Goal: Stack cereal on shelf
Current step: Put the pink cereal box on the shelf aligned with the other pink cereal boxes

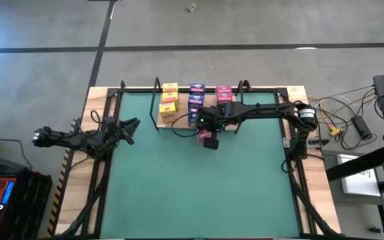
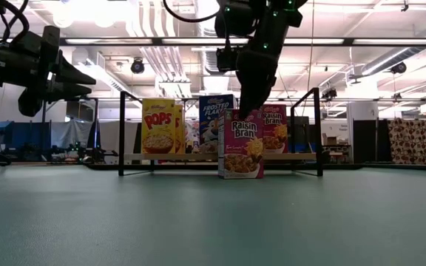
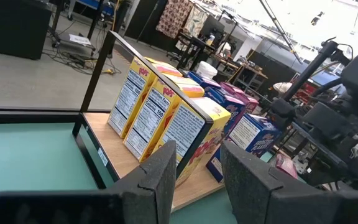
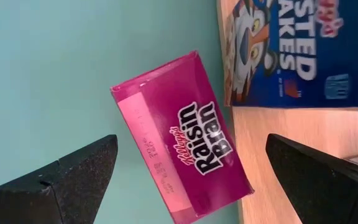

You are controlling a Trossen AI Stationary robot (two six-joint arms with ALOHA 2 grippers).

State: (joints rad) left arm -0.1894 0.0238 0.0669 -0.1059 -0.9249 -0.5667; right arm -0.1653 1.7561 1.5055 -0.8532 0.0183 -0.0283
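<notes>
High view: the right hand [image 1: 209, 139] hangs over a pink Raisin Bran box [image 1: 207, 138] on the green mat [image 1: 199, 193] just before the shelf [image 1: 179, 121], while the left hand [image 1: 129, 129] waits at the counter's left edge. Low view: that box [image 2: 242, 144] stands upright, the arm hiding its top. Right wrist view: fingers [image 4: 79, 168] spread wide, clear of the box; left wrist view: fingers [image 3: 160, 177] nearly together, empty

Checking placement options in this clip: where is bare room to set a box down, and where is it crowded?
The green mat lies bare toward the near edge and between the left gripper and the shelf. The shelf's right end holds pink boxes. It is crowded around the pink box under the open right gripper.
</notes>
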